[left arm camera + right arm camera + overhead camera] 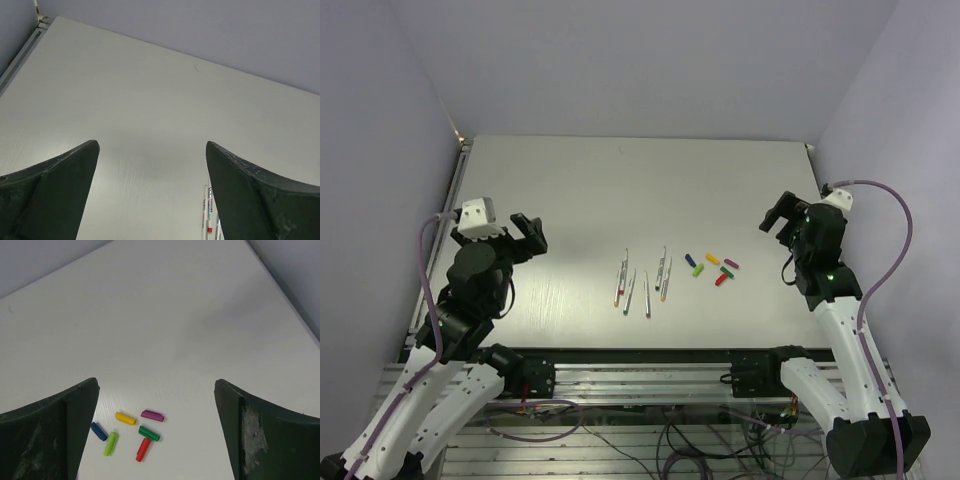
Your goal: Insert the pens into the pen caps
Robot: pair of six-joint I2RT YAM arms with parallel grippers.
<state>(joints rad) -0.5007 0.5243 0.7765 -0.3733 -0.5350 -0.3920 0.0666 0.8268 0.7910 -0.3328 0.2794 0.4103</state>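
Several silvery-grey pens (645, 282) lie side by side at the middle of the white table. The caps lie loose in a cluster right of them: blue (689, 261), light green (698, 270), yellow (712, 259), magenta (732, 264), dark green (727, 271) and red (722, 280). My left gripper (532, 236) is open and empty, above the table left of the pens; its wrist view (152, 145) shows pen ends (209, 220) at the bottom, partly behind a finger. My right gripper (778, 218) is open and empty, right of the caps; its wrist view (156, 382) shows the yellow (125, 418), magenta (152, 415), dark green (149, 433), red (142, 449), blue (98, 431) and light green (110, 443) caps.
The white table (640, 190) is walled by lilac panels at the back and both sides. An aluminium rail (640, 378) with both arm bases runs along the near edge. Cables hang below it.
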